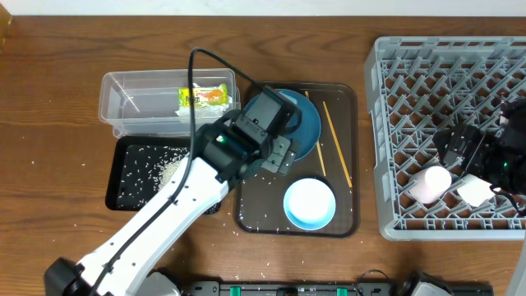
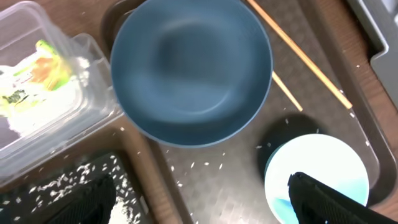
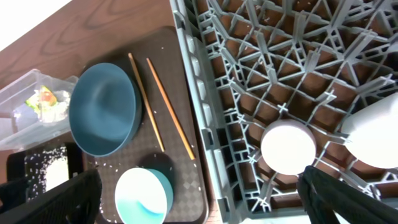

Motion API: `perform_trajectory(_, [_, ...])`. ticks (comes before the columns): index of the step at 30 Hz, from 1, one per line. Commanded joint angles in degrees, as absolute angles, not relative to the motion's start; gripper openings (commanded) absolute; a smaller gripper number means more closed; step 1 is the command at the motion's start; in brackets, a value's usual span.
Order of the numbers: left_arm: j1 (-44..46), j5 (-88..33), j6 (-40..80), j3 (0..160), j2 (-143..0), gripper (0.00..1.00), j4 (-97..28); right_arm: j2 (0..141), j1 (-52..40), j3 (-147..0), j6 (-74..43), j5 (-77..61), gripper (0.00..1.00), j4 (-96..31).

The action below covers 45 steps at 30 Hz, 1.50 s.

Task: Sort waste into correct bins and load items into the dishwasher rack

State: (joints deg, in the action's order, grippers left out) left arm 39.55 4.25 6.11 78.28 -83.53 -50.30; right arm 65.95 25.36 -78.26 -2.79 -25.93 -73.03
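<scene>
The dark-blue plate (image 1: pixel 307 130) lies at the back of the brown serving tray (image 1: pixel 345 215), with the white bowl (image 1: pixel 310 203) in front and two chopsticks (image 1: pixel 336 144) to its right. My left gripper (image 1: pixel 278 153) is open and empty, hovering over the plate's near edge. In the left wrist view (image 2: pixel 202 210) its fingers straddle the tray rim between the rice and the bowl (image 2: pixel 314 168). The snack wrapper (image 1: pixel 203 96) lies in the clear tub (image 1: pixel 131 103). Rice covers the black tray (image 1: pixel 123 193). My right gripper (image 1: pixel 464 160) is open over the grey rack (image 1: pixel 444 74), above a pink cup (image 1: pixel 431 183) and a white cup (image 1: pixel 474 191).
Loose rice grains are scattered on the serving tray floor (image 2: pixel 211 165) and on the wooden table in front of the black tray. The left arm's cable arcs over the clear tub. The rack takes up the table's right side.
</scene>
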Motion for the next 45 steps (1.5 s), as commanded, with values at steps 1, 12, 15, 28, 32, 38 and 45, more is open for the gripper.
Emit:
perform_trajectory(1, [39.55,6.13,5.69,77.73,-79.07,0.91,-51.59,65.91,24.99,-78.63,-3.14,-25.28,0.99,-73.06])
perform_trajectory(12, [25.80,9.13,2.37,71.33,-61.73,0.92,-43.13,65.91,24.99,-78.63,-3.14,-25.28,0.99,-73.06])
perform_trajectory(15, [21.54,7.97,2.37,66.85,-56.12,0.93,-38.04,65.91,24.99,-78.63,-3.14,-25.28,0.99,-73.06])
perform_trajectory(28, [9.98,3.81,3.31,33.78,-26.59,0.93,-12.84,65.91,24.99,-78.63,-3.11,-25.28,0.99,-73.06])
perform_trajectory(32, [7.49,2.55,5.02,25.69,-19.35,0.93,-10.57,65.91,24.99,-78.63,-3.11,-25.28,0.99,-73.06])
perform_trajectory(38, [6.68,2.33,4.99,15.97,-10.26,0.93,-9.72,65.91,24.99,-78.63,-3.11,-25.28,0.99,-73.06])
perform_trajectory(45, [6.66,2.33,4.99,7.03,-3.31,0.93,-8.14,65.91,24.99,-78.63,-3.11,-25.28,0.99,-73.06])
